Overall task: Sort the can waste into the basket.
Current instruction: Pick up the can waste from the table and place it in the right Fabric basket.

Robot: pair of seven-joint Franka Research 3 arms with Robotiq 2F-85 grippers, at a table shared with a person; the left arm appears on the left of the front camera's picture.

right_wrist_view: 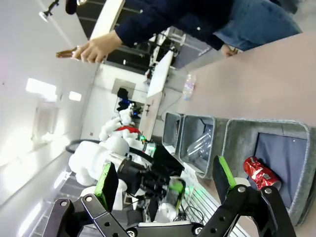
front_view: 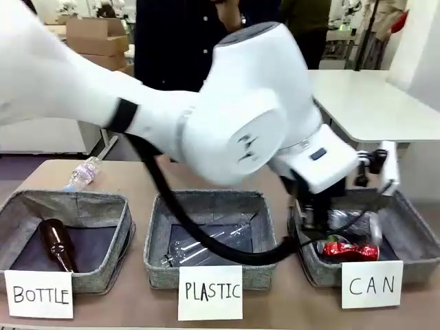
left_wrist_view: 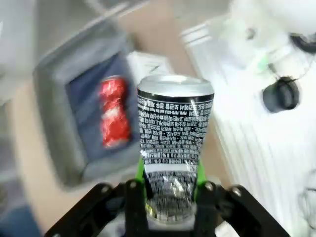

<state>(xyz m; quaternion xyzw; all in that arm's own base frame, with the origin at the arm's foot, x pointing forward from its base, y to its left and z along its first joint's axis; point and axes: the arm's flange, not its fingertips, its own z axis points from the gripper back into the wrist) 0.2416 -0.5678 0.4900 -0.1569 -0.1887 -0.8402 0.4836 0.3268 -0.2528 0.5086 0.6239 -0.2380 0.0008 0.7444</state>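
- My left end effector (left_wrist_view: 170, 173) is clamped on the black can (left_wrist_view: 175, 128); the right end effector (right_wrist_view: 165, 173) stands apart.
- I would centre over the basket (left_wrist_view: 52, 113), upper left, then release low.

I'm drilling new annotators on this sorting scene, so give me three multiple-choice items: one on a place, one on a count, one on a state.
1. Where does the red can lie?
A) on the floor
B) in the CAN basket
C) on a shelf

2. How many grey baskets stand on the table?
A) three
B) two
C) four

3. The left claw is:
A) open and empty
B) shut on the red can
C) shut on the black and silver can

Key: 1 B, it lies just behind the CAN sign; 2 A, they are signed BOTTLE, PLASTIC and CAN; 3 C, the green pads pinch its lower end.
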